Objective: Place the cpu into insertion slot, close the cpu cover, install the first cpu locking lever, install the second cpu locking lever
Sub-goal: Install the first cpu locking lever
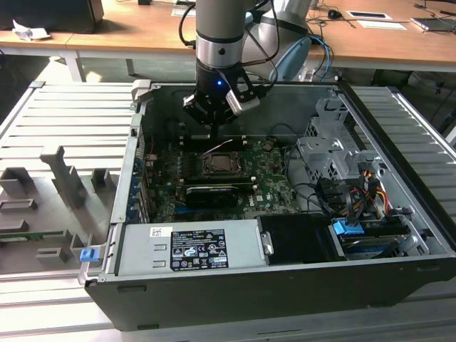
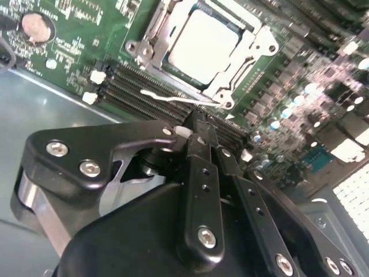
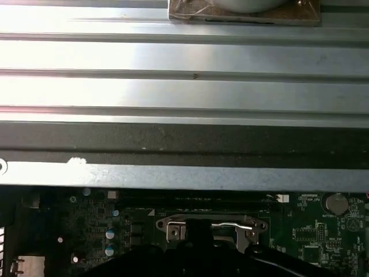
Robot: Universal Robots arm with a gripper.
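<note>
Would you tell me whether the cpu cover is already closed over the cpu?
Closed: in the second wrist view the cpu cover lies flat around the cpu, whose silver face shows through its window.

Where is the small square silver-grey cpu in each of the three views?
Exterior view: the small square silver-grey cpu sits mid-board, under the gripper.
Second wrist view: cpu inside the metal cpu cover.
First wrist view: cannot tell; cover visible.
Shared landmark: thin lever.

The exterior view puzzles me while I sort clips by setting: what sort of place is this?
Probably a robotics lab or test workshop: an open computer case lies on a ribbed metal bench, the gripper hangs over its motherboard, and wooden desks stand behind.
</note>
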